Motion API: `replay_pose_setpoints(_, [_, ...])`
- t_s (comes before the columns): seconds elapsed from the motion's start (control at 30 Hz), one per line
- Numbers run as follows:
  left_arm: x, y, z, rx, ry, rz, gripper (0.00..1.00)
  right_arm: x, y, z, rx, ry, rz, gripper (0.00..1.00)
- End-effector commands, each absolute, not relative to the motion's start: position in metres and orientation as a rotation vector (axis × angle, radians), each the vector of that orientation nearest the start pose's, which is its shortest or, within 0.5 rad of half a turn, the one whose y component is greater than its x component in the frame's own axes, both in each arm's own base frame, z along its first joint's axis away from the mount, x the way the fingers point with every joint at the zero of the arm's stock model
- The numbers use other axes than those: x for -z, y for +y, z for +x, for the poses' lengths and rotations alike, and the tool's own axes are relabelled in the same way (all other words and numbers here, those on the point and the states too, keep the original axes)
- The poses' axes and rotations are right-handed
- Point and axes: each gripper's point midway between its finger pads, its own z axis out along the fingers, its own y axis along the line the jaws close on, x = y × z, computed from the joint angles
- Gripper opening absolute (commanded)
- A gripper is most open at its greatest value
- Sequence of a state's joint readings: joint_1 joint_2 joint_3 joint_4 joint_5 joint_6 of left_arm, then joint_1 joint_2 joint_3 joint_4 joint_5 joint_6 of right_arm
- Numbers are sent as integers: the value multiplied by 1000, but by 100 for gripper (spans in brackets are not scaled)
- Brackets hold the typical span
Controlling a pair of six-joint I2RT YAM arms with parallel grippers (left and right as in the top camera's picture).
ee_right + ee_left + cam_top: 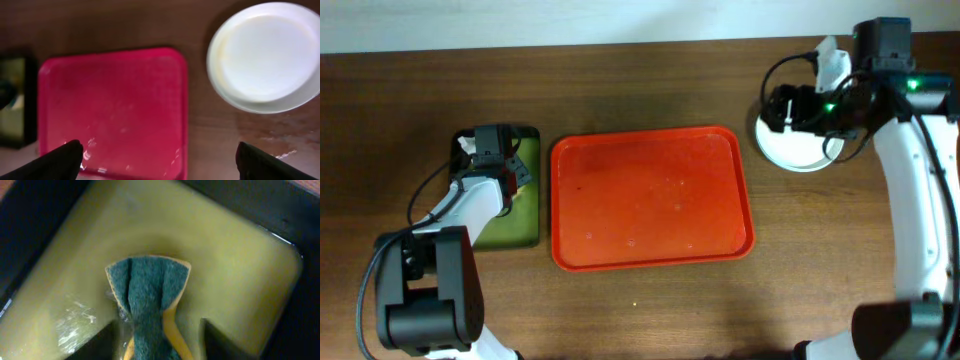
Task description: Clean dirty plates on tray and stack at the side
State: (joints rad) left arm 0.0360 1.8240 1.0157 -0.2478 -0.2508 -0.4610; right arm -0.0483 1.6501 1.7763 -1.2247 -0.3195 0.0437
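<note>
- One white plate (798, 152) lay flat and face up on the table (650, 320), off the far right corner of the red tray (650, 195) and apart from it. I could not tell whether other plates sat under it.
- The tray sat mid-table, its long axis running left to right, with faint specks on its floor.
- My right gripper (785, 108) hung over the plate's left side. In the wrist view its fingers (65, 157) stood wide apart with nothing between them.
- My left gripper (508, 172) was over the dark green tray (515, 228) just left of the red one. Its jaws were partly spread around a green-faced sponge (150, 295), with a sliver of gap on one side.
</note>
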Motion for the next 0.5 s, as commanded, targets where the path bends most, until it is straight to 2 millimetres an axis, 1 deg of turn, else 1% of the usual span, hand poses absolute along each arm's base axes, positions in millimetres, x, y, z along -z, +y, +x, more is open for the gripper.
replay_pose_setpoints(0.0, [-31, 64, 416, -197, 2481, -694, 73, -286, 60, 359, -430, 2587, -96, 99])
replay_pose_setpoints(0.03, [-34, 65, 414, -199, 2481, -697, 73, -291, 64, 353, -433, 2578, -115, 99])
replay_pose_setpoints(0.07, [-41, 65, 413, -196, 2474, -698, 73, -299, 68, 344, -427, 2564, -134, 99])
replay_pose_setpoints(0.13, [-63, 64, 413, -173, 2438, -692, 74, -309, 69, 332, -415, 2543, -149, 99])
replay_pose_setpoints(0.17, [-78, 62, 414, -148, 2412, -685, 74, -316, 70, 322, -415, 2531, -154, 99])
replay_pose_setpoints(0.2, [-99, 57, 414, -101, 2379, -671, 75, -324, 69, 310, -413, 2518, -155, 99])
replay_pose_setpoints(0.23, [-123, 49, 411, -28, 2346, -647, 82, -331, 68, 298, -413, 2508, -157, 99])
replay_pose_setpoints(0.27, [-141, 41, 407, 33, 2323, -624, 90, -335, 68, 290, -412, 2501, -158, 99])
replay_pose_setpoints(0.3, [-160, 33, 401, 95, 2303, -599, 97, -339, 67, 281, -411, 2492, -160, 99])
replay_pose_setpoints(0.33, [-184, 22, 389, 173, 2276, -562, 99, -346, 67, 270, -405, 2475, -178, 99])
replay_pose_setpoints(0.37, [-201, 14, 376, 218, 2260, -538, 99, -350, 66, 260, -399, 2463, -192, 99])
replay_pose_setpoints(0.4, [-213, 10, 364, 248, 2253, -523, 99, -352, 66, 252, -398, 2458, -195, 99])
replay_pose_setpoints(0.43, [-222, 5, 347, 270, 2262, -515, 99, -356, 65, 239, -398, 2454, -196, 99])
replay_pose_setpoints(0.47, [-226, 3, 327, 277, 2283, -516, 99, -357, 64, 228, -397, 2451, -196, 99])
